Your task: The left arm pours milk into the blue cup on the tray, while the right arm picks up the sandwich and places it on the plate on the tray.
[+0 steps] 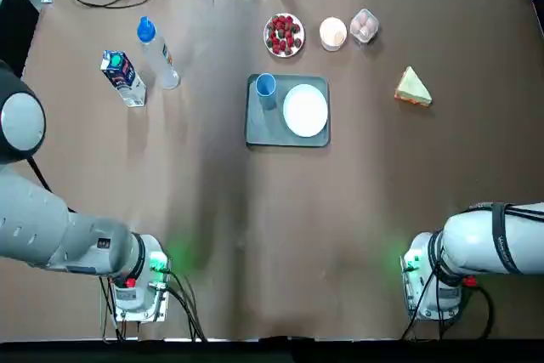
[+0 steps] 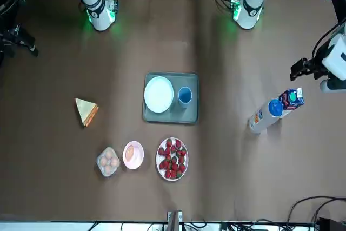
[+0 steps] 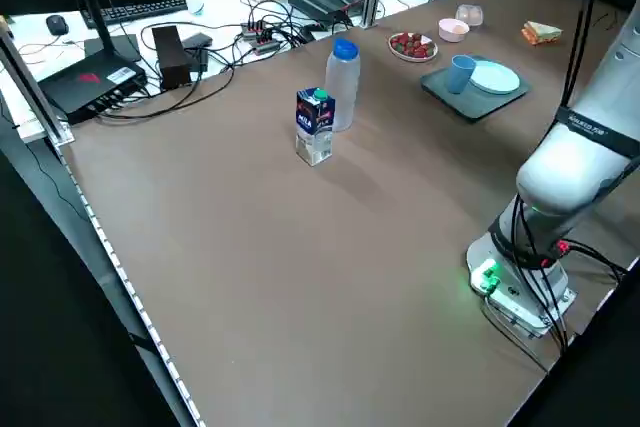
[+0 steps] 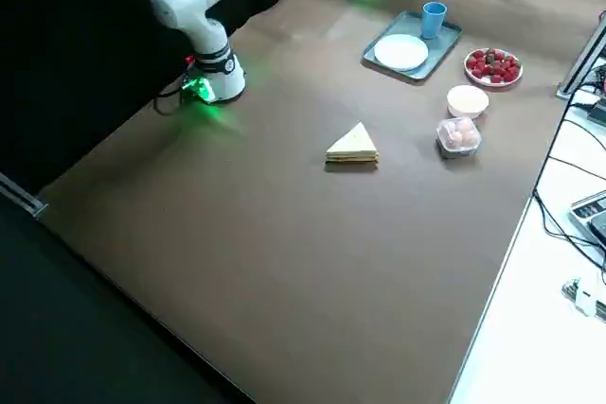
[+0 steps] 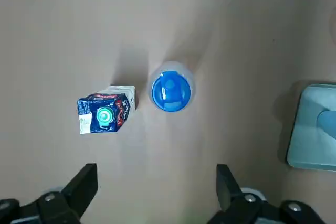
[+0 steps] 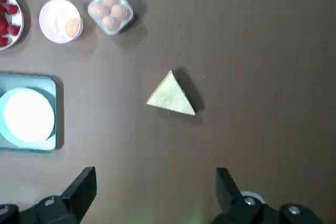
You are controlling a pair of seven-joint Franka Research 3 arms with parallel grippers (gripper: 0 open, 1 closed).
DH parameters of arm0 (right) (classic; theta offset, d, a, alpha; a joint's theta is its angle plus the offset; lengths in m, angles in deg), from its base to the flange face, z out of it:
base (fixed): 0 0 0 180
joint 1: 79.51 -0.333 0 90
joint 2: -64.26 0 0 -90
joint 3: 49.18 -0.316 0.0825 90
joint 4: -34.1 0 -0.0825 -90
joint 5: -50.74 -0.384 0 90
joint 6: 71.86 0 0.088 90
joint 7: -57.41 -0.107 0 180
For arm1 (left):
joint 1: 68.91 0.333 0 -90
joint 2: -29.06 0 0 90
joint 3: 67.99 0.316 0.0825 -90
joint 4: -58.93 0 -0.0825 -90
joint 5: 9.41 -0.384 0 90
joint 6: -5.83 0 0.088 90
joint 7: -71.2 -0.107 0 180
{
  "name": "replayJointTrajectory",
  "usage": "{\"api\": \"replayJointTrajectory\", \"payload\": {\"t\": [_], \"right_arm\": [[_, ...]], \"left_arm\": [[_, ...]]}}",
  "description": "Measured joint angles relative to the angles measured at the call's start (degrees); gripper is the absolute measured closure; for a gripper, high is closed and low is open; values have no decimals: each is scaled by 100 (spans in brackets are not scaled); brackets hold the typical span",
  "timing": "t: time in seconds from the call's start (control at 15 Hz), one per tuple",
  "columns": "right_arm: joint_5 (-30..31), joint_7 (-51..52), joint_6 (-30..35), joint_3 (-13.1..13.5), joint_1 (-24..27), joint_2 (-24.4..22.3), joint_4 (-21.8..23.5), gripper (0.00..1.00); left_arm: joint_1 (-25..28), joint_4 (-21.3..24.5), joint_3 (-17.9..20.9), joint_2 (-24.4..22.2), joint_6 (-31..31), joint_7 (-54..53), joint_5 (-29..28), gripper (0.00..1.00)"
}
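The milk (image 1: 121,76) carton stands upright at the table's left, beside a clear bottle (image 1: 158,53). In the middle, the grey tray (image 1: 255,129) holds the blue cup (image 1: 266,87) and the white plate (image 1: 305,110). At the right the sandwich (image 1: 413,88) lies flat on the table. My left gripper (image 5: 156,184) hangs open high above the milk (image 5: 106,115), holding nothing. Open as well, my right gripper (image 6: 156,184) hovers high over the sandwich (image 6: 171,96) with nothing between its fingers. The top view does not show either gripper.
Behind the tray sit a dish of strawberries (image 1: 284,35), a small bowl (image 1: 333,32) and an egg box (image 1: 364,25). Cables and equipment lie along the far edge. Both arm bases (image 1: 140,282) stand at the near edge.
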Motion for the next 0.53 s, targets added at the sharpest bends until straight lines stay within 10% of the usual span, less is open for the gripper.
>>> {"api": "replayJointTrajectory", "payload": {"t": [0.53], "right_arm": [[-9, 603, 18, -21, -139, 1255, 239, 0]], "left_arm": [[939, -22, 16, 51, -16, -2635, -9, 0]]}}
